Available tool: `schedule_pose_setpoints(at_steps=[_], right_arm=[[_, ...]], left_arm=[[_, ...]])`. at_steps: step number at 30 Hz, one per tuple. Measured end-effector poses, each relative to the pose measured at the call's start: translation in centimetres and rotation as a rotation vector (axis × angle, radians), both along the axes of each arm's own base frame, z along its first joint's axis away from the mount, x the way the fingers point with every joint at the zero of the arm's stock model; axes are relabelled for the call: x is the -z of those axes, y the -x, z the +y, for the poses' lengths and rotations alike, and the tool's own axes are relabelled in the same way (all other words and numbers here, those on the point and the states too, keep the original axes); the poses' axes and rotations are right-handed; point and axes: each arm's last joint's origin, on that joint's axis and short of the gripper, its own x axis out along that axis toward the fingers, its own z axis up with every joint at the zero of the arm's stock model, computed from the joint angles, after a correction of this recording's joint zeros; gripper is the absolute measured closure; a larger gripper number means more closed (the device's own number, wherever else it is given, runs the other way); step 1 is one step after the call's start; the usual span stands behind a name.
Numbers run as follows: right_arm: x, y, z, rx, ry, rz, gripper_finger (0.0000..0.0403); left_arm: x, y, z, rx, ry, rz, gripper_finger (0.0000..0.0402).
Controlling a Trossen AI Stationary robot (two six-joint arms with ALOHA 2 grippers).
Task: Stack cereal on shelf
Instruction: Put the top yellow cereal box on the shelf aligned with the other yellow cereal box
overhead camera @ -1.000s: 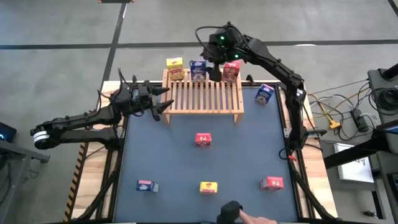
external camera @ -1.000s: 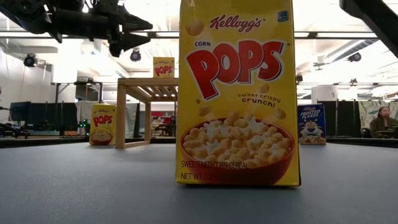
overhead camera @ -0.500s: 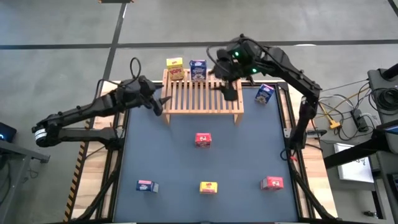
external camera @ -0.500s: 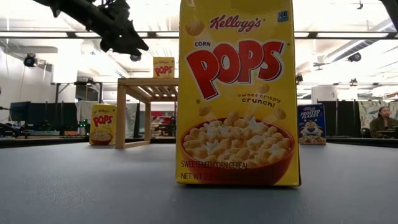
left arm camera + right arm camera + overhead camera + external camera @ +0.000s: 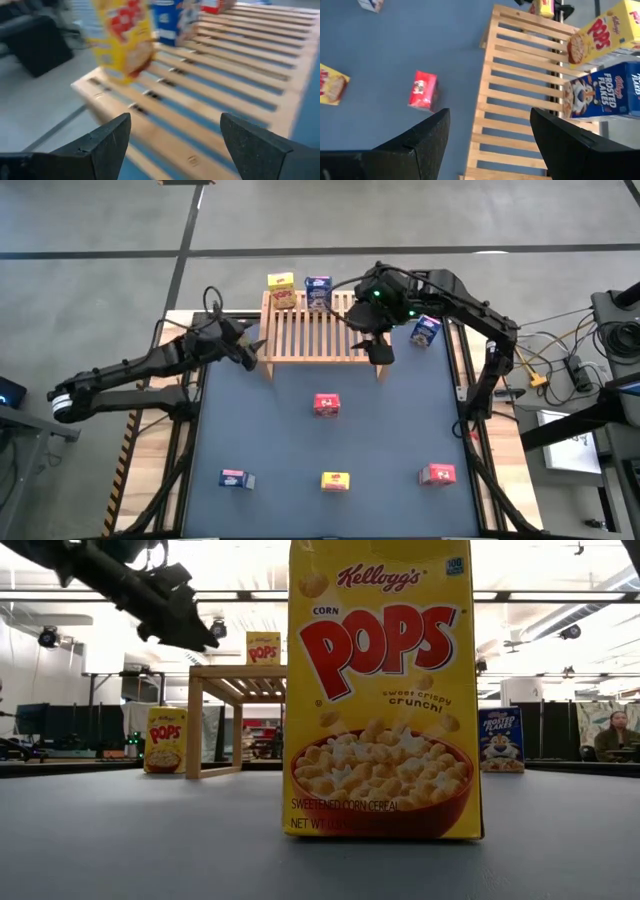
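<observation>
Light-wood shelf (image 5: 325, 332) now carries yellow (image 5: 281, 290), blue (image 5: 318, 290) and red (image 5: 216, 5) cereal along its far edge. Right claw (image 5: 381, 352), released and empty, has pulled back over the near right corner after placing. Left claw (image 5: 247, 345), spread wide, hovers at the left end. Red box (image 5: 327, 404) mid-surface looks next.

1. Left arm reaches in low from the left edge, its left gripper (image 5: 252, 345) pointing rightward, fingers (image 5: 107, 142) spread apart and empty.
2. Right arm arches over from the right side, elbow high, its right gripper (image 5: 380, 352) aimed down, fingers (image 5: 427, 140) wide and empty.
</observation>
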Motion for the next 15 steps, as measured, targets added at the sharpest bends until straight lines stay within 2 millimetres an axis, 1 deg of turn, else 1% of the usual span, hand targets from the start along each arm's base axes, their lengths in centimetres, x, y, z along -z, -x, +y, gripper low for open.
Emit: schedule_pose_setpoints(at_steps=[4,10,15], right_arm=[[0.1,0.2,0.0,-0.008,0.024,-0.043,0.0138],[0.1,1.6,0.4,-0.012,0.059,-0.155,0.0138],[1.3,3.0,0.8,0.002,0.059,-0.202,0.0138]], left_arm=[[0.6,1.4,-0.4,-0.083,-0.035,-0.013,0.0112],[1.3,2.7,-0.8,-0.135,-0.013,-0.064,0.0112],[2.2,3.7,-0.5,-0.302,0.002,-0.079,0.0112]])
